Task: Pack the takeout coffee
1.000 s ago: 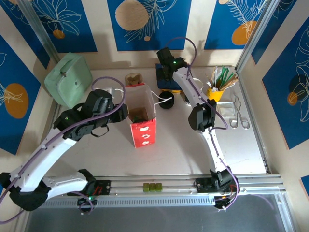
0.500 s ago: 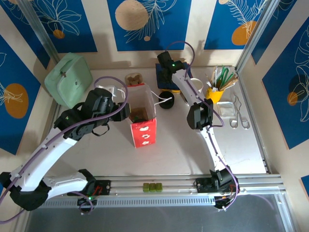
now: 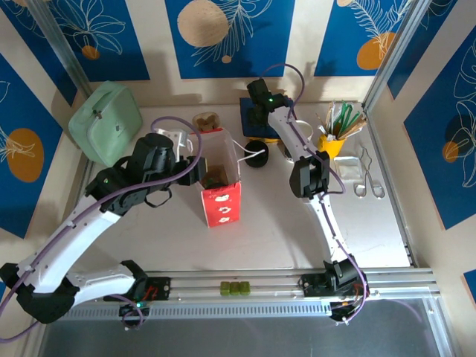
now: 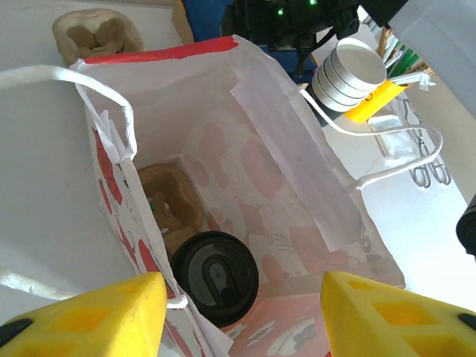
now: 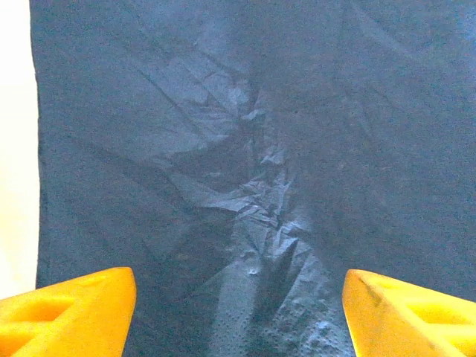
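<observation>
Inside the tall red-and-white paper bag (image 3: pixel 222 202), in a corner of its floor, the takeout coffee (image 4: pixel 216 277), a small cup under a round black plastic lid, is sitting right beside a brown moulded-pulp cup carrier (image 4: pixel 167 204) that is resting deeper in the bag. The lid is facing up toward the left wrist camera and hiding the cup's side, so the cup is probably standing upright, though that is not certain.

The left gripper (image 4: pixel 242 291) is hanging just above the bag's mouth, its yellow fingers spreading apart and holding nothing. Compared with a second ago, the left arm has been creeping a little closer over the bag's left rim, while the bag has been keeping its place on the pale worktop (image 3: pixel 260 238).

Beyond the bag's far right corner, the right gripper (image 5: pixel 238 297) is pointing down at a dark blue crumpled paper napkin (image 5: pixel 223 149), its jaws standing wide and empty. That arm has shifted only slightly.

For the task, the coffee is already sitting in the bag, so the packing itself is looking done. What is seemingly remaining is drawing the left gripper clear without snagging the bag's white twisted-paper handles (image 4: pixel 44 72), and perhaps adding a napkin.
</observation>
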Controlling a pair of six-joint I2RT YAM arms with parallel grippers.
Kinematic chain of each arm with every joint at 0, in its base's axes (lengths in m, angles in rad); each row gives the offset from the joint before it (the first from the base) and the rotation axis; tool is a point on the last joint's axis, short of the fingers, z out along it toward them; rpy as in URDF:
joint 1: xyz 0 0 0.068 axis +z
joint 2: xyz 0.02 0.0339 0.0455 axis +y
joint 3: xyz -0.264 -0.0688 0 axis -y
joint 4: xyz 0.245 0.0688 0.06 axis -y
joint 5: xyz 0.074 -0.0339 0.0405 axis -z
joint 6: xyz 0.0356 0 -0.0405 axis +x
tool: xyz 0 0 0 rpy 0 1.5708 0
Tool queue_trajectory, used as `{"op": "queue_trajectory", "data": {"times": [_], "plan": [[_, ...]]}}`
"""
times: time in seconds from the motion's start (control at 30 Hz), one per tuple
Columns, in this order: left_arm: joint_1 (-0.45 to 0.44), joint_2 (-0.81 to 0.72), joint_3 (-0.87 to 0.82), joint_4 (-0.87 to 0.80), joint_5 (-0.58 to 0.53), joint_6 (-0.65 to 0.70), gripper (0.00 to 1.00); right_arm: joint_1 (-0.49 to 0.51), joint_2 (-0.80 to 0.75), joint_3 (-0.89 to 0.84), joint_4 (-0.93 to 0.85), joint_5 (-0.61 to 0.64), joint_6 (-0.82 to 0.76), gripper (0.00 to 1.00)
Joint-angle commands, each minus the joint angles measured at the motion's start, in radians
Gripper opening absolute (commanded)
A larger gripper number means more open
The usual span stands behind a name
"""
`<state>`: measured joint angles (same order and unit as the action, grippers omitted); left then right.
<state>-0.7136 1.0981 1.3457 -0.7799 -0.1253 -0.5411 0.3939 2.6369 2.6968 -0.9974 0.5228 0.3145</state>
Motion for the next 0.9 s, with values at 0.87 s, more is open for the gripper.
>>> {"op": "queue_trajectory", "data": {"times": [0.87], "plan": [[0.008,-0.022,-0.023,0.025,0.024,-0.004,0.58,-0.019,0.054,0.050,-0.002,-0.105,0.059,0.37]]}}
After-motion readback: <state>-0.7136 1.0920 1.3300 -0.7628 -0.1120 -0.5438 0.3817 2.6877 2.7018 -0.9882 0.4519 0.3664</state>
